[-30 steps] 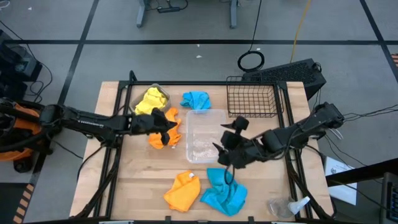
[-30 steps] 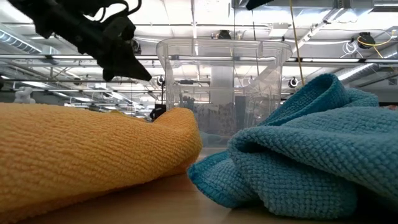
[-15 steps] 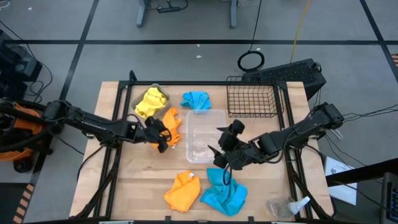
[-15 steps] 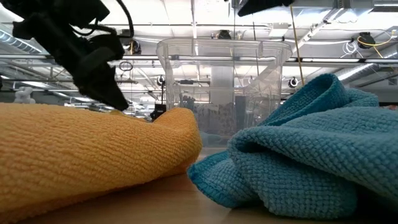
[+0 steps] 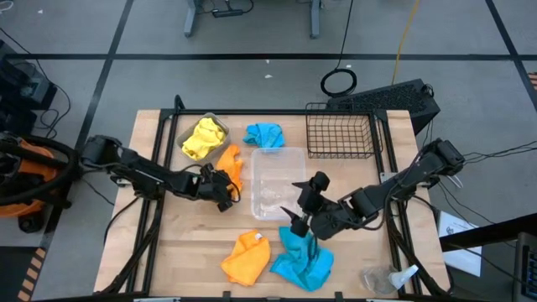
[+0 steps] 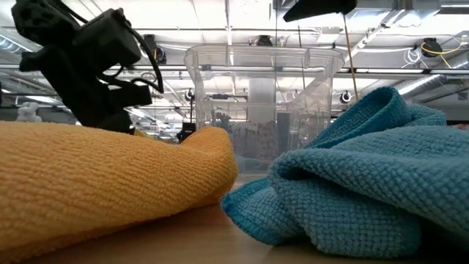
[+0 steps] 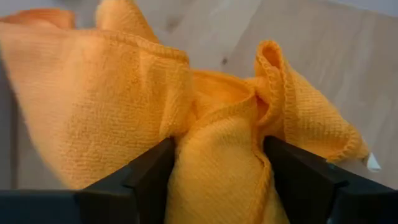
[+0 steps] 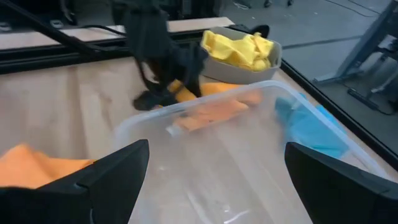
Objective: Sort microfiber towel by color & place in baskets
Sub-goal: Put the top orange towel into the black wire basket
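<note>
An orange towel (image 5: 232,163) lies crumpled on the table against the left wall of the clear tub (image 5: 277,159). My left gripper (image 5: 220,188) is low at its near end, open, with a raised fold (image 7: 217,143) between the fingers. My right gripper (image 5: 300,221) hangs open and empty over the far edge of a blue towel (image 5: 300,258), just nearer than the tub. A second orange towel (image 5: 247,257) lies beside that blue one. Yellow towels (image 5: 204,137) fill the grey bin (image 5: 186,126). Another blue towel (image 5: 265,134) lies behind the tub. My left gripper stands open astride the orange towel's bunched fold (image 7: 211,168), which fills the gap between both fingers (image 7: 146,180). I cannot tell whether it touches their inner sides. The towel rests on the table, slack.
The black wire basket (image 5: 340,134) stands at the far right. A clear plastic wrapper (image 5: 388,278) lies at the near right corner. In the low view the near orange towel (image 6: 110,183) and blue towel (image 6: 366,183) fill the foreground before the tub (image 6: 264,95).
My left gripper has come down and drawn back toward the table's left and near edges. The orange towel beside the tub still lies slack on the table. My right gripper has moved toward the near edge, over the blue towel.
</note>
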